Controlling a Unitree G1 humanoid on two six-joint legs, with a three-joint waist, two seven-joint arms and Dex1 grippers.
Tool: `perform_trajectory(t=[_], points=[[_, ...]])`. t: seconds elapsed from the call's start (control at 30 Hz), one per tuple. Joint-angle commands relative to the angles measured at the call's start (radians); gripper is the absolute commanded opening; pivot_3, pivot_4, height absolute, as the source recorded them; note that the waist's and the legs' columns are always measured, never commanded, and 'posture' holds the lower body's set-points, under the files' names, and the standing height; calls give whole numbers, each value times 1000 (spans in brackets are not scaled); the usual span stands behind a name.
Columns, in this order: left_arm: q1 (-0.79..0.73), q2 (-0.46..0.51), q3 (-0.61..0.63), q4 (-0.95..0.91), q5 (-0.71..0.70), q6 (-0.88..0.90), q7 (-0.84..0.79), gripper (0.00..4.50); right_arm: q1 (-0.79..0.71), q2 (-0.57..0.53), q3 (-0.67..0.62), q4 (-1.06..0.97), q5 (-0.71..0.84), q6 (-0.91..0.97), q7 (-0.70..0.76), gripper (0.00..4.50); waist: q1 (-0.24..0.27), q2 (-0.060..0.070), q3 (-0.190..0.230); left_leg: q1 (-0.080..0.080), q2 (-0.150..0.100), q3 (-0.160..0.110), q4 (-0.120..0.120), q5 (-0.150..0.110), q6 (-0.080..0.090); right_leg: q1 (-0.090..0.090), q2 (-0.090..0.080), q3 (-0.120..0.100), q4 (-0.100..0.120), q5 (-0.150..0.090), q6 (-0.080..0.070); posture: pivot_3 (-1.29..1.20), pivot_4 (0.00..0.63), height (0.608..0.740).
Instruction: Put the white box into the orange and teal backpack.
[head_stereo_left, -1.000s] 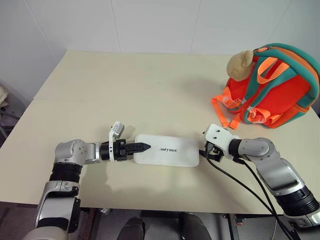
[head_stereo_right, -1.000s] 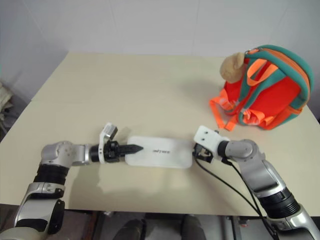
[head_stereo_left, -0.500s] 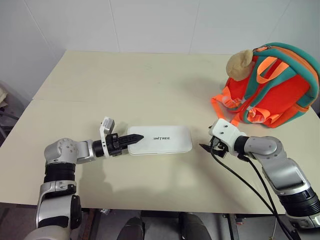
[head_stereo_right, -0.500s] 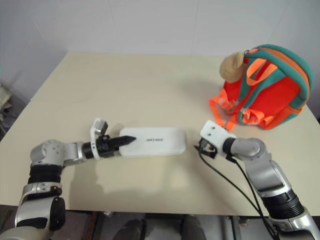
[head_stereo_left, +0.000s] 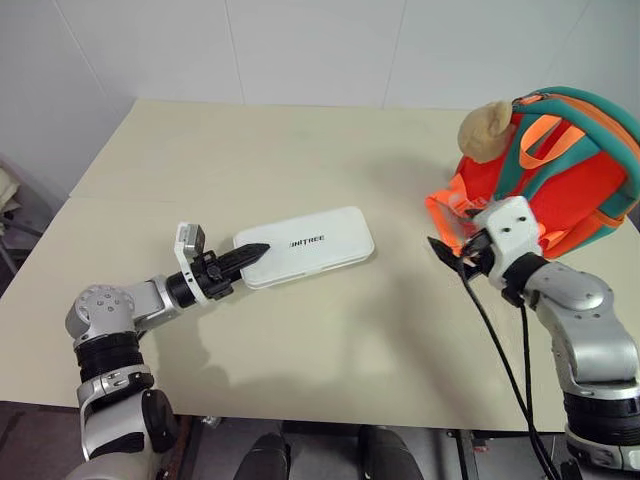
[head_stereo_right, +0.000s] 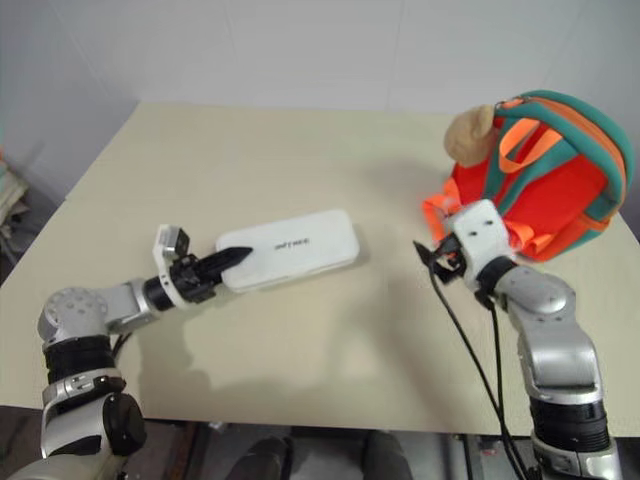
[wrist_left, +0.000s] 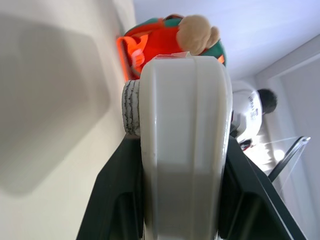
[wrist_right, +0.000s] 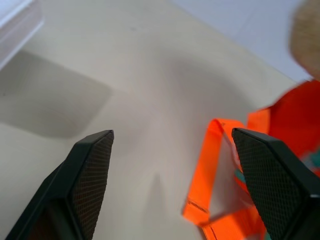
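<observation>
Left gripper (head_stereo_left: 248, 254) is clamped on the near-left end of the white box (head_stereo_left: 310, 245), which is lifted clear of the table (head_stereo_left: 300, 150) and casts a shadow below; in the left wrist view the box edge sits between the two black fingers (wrist_left: 112, 195). Right gripper (head_stereo_left: 447, 255) is empty, fingers (wrist_right: 87, 170) spread wide, just beside the orange straps. Backpack (head_stereo_left: 560, 170) stands at the far right of the table, plush head (head_stereo_left: 483, 130) on its left side, well apart from the box.
</observation>
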Motion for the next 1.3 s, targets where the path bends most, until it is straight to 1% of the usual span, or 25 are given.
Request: perform_trajectory(t=[0.03, 0.17, 0.3, 0.5, 0.8, 0.9, 1.03, 1.13, 1.3], points=[[-2, -16, 34, -51, -53, 22, 33, 1316, 5, -12, -117, -25, 60, -43, -17, 4500, -1, 0, 0, 0, 0, 0, 0, 0, 0, 0, 0, 0, 0, 0, 0, 0, 150, 740], [-6, -29, 45, -58, -65, 31, 62, 1316, -26, -30, -181, 72, 73, -81, -41, 4500, -7, 0, 0, 2, 0, 2, 0, 0, 0, 0, 1, 2, 1, 0, 0, 0, 150, 740], [-15, -39, 41, -59, -76, 32, 81, 1316, -91, -32, -195, 205, 92, -121, -49, 4500, -6, 0, 0, 2, 0, 3, 0, 0, 1, 0, 1, 3, 2, 0, 0, 0, 150, 740], [-12, -44, 41, -68, -90, 31, 100, 1316, -183, -33, -164, 416, 88, -215, -37, 4500, -6, 0, 0, 2, 0, 3, -1, 0, -1, 0, 1, 3, 0, 0, 0, 0, 150, 740], [-1, -40, 60, -89, -111, 39, 129, 1316, -376, -20, -96, 756, 82, -378, -10, 4500, -10, 0, 0, 2, 0, 5, -1, 1, -2, 0, 1, 5, 0, 1, 1, 0, 150, 740], [5, -43, 68, -102, -120, 41, 142, 1316, -462, -14, -68, 886, 74, -436, 2, 4500, -12, 0, 0, 2, 0, 6, -1, 1, -2, 0, 1, 5, -1, 1, 1, 0, 150, 740], [15, -47, 72, -117, -128, 41, 156, 1316, -529, -14, -34, 1005, 60, -485, 12, 4500, -22, 0, 0, 2, 0, 6, -2, 1, -3, 0, 1, 5, -2, 1, 1, 0, 150, 740], [24, -50, 82, -131, -141, 41, 169, 1316, -547, -16, -29, 1046, 52, -522, -9, 3945, -26, 0, 0, 1, 0, 6, -2, 1, -3, 0, 1, 5, -1, 1, 2, 0, 150, 740], [40, -51, 84, -140, -157, 38, 182, 1316, -552, -20, -15, 1068, 49, -519, -2, 2256, -30, 0, 0, 1, 0, 6, -1, 1, -3, 0, 1, 5, -1, 2, 3, 0, 150, 740]])
